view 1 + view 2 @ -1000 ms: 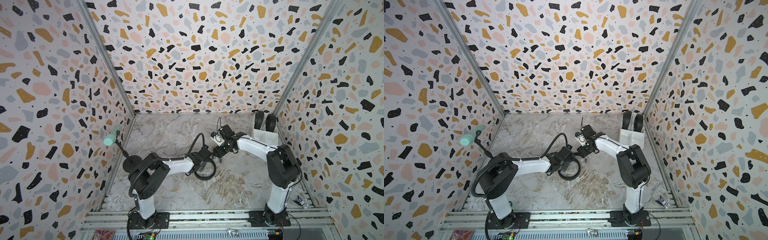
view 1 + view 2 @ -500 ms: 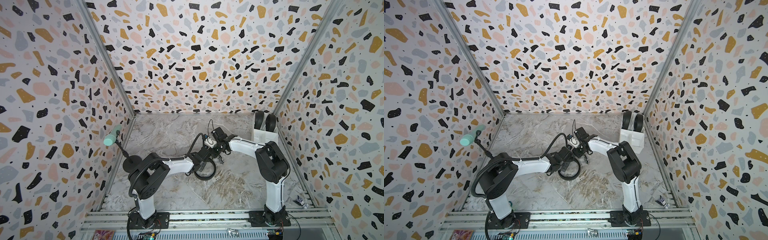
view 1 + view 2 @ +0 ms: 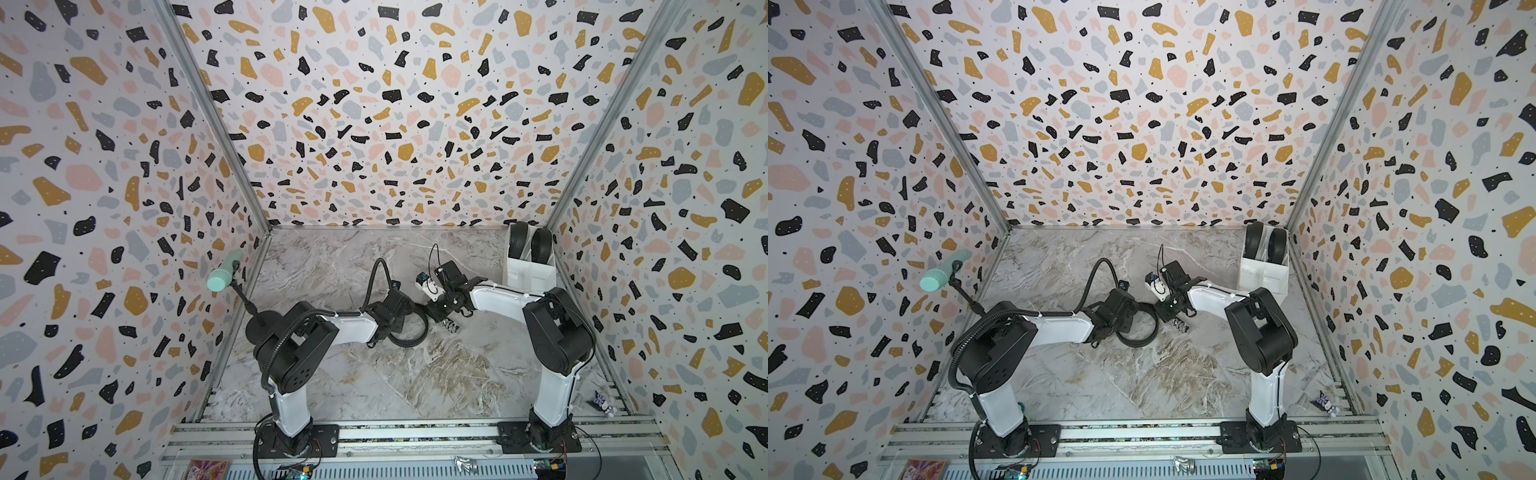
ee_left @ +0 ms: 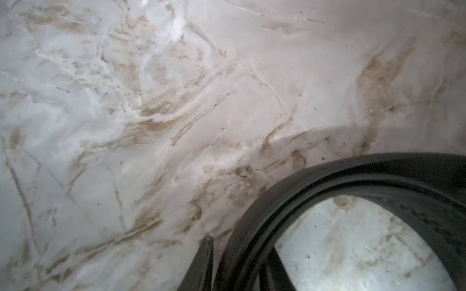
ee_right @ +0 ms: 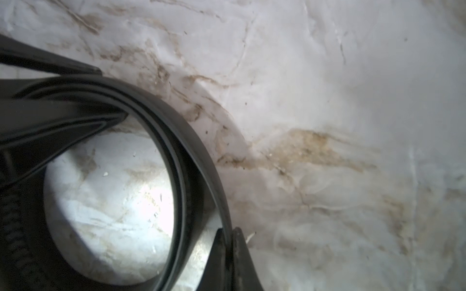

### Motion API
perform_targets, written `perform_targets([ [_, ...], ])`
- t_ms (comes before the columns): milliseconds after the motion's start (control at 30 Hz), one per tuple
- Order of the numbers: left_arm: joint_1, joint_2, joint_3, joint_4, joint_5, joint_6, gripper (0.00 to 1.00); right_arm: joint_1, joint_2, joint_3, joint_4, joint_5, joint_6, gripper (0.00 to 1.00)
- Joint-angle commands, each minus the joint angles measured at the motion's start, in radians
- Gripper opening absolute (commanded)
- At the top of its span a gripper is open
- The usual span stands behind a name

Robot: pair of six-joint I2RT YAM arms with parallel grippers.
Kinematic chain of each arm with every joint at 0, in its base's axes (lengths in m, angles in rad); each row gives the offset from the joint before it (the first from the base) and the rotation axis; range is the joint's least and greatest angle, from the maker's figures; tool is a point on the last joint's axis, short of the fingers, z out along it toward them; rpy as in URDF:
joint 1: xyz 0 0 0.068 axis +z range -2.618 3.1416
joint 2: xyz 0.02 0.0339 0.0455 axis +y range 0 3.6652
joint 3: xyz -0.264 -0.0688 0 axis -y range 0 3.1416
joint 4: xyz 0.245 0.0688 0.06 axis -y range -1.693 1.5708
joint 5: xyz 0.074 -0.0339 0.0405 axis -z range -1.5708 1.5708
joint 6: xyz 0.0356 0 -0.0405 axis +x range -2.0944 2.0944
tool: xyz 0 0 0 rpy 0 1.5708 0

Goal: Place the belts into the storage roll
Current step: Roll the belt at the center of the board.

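A thin black belt (image 3: pixel 411 338) lies coiled in a ring on the marble floor between my two arms, its small silver buckle (image 3: pixel 451 326) beside it. In the right wrist view my right gripper (image 5: pixel 228 230) is shut on the outer layer of this belt (image 5: pixel 196 141). My left gripper (image 4: pixel 239 247) straddles the coil's wall (image 4: pixel 327 176) from the other side, open, with a sliver of floor between the outer finger (image 4: pixel 203 262) and the strap. The storage roll (image 3: pixel 530 272), a white box, stands at the back right with two rolled black belts (image 3: pixel 517 241) (image 3: pixel 541 246) in its cells.
A mint-green cylinder (image 3: pixel 224 274) on a black round-based stand (image 3: pixel 266 328) sits by the left wall. A small crumpled scrap (image 3: pixel 602 403) lies near the right wall. Aluminium rails (image 3: pixel 415 432) carry both arm bases along the front edge.
My right gripper has shut on the coil's outer layer. My left gripper has loosened its jaws round the belt.
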Motion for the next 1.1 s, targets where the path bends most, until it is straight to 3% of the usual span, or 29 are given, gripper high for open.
perform_targets([
  [0, 0.030, 0.110, -0.067, -0.232, 0.005, -0.046, 0.28, -0.012, -0.026, -0.053, -0.077, 0.030, 0.055, 0.00],
  [200, 0.034, 0.138, -0.076, -0.258, -0.008, -0.112, 0.28, -0.027, -0.056, -0.113, -0.079, 0.016, 0.095, 0.00],
  [367, -0.004, 0.096, -0.077, -0.219, 0.043, -0.075, 0.34, -0.003, -0.047, -0.091, -0.060, -0.021, 0.090, 0.00],
  [567, -0.056, 0.016, -0.018, -0.237, -0.011, 0.021, 0.49, 0.028, 0.032, 0.008, -0.069, -0.029, 0.060, 0.00],
  [833, -0.056, -0.050, 0.028, -0.205, -0.046, 0.166, 0.80, 0.028, 0.072, 0.057, -0.076, -0.043, 0.024, 0.00],
  [933, -0.055, -0.052, 0.049, -0.202, -0.034, 0.220, 0.92, 0.024, 0.090, 0.072, -0.087, -0.040, 0.011, 0.00],
  [1067, -0.058, -0.063, 0.055, -0.196, 0.032, 0.263, 0.99, 0.016, 0.111, 0.084, -0.096, -0.053, 0.004, 0.00],
])
